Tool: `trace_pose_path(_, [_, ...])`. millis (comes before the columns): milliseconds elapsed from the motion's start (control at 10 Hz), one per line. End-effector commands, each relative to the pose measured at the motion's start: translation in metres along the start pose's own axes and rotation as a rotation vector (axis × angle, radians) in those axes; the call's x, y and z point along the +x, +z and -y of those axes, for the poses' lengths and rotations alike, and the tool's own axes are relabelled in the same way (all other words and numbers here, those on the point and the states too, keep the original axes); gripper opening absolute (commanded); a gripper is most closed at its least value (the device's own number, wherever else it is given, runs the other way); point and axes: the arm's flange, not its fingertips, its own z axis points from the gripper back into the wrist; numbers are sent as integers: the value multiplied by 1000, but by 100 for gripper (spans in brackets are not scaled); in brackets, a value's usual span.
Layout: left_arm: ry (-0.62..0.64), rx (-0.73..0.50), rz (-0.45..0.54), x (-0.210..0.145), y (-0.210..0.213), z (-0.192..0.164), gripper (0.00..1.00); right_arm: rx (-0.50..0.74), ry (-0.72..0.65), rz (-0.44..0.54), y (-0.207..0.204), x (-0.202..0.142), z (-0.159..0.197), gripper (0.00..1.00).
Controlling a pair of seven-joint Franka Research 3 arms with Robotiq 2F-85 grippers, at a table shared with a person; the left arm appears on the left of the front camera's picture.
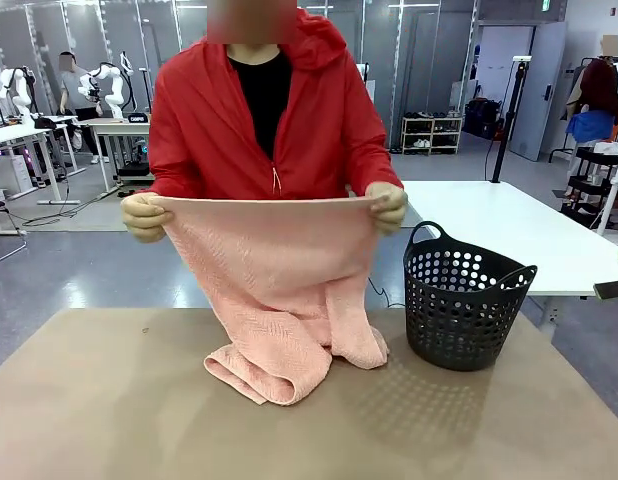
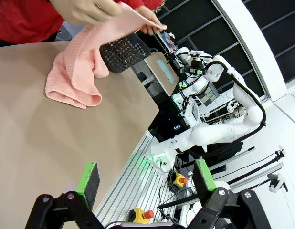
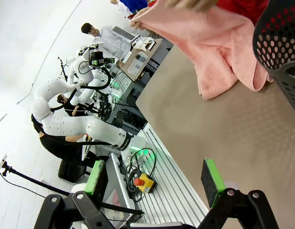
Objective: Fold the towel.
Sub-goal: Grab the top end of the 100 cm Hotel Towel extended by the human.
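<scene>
Front view shows you the towel (image 1: 274, 290) held up by the person across the counter (image 1: 89, 400). One hand (image 1: 144, 217) pinches one top corner and the other hand (image 1: 389, 207) pinches the opposite corner, so the top edge runs stretched between them in front of the red jacket (image 1: 194, 120). The cloth hangs down from there, and its lower part lies bunched in a loose roll on the counter. The basket (image 1: 464, 300) stands upright just beside that bunched end, on the picture's right; you cannot tell whether the two touch.

Your left gripper (image 2: 146, 174) hangs over the counter's near edge, well apart from the towel, its green pads (image 2: 89, 175) spread wide with nothing between them. Your right gripper (image 3: 154, 175) is likewise spread wide and empty at the counter's edge, with the towel and basket well ahead of it.
</scene>
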Motion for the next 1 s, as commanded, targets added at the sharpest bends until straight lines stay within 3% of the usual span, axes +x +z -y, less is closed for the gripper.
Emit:
trace_pose_path(0, [-23,-17,0,-1,1,-1,100,16,21,8,1,1,1,100])
trace_pose_path(600, [0,0,0,0,0,0,100,0,0,0,0,0,0,100])
trace_pose_path(900, [-348,352,-176,32,-5,67,100,-221,249,-113,3,23,-52,100])
